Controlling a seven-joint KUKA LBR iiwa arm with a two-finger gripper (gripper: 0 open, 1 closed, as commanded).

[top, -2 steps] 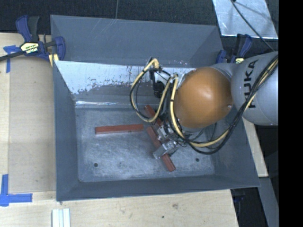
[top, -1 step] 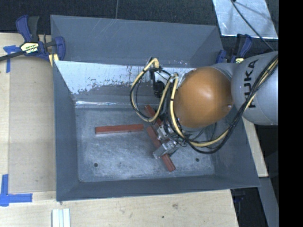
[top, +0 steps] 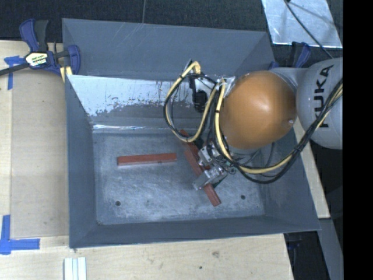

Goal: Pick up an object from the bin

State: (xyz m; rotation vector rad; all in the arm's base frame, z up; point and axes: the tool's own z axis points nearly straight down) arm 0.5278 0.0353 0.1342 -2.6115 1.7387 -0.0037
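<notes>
My gripper (top: pixel 208 178) is low over the bin floor, right of the middle. A reddish-brown bar (top: pixel 214 198) lies slanted under it, running from the back wall down toward the front right, with its lower end sticking out past the fingertips. The fingers stand on either side of this bar, close to it. A second reddish-brown bar (top: pixel 147 160) lies flat and nearly level on the floor to the left, clear of the gripper.
The orange dome and looping yellow and black cables on the wrist hang over the bin's back right part and hide the upper end of the slanted bar. The bin's sloped walls rise close on the right.
</notes>
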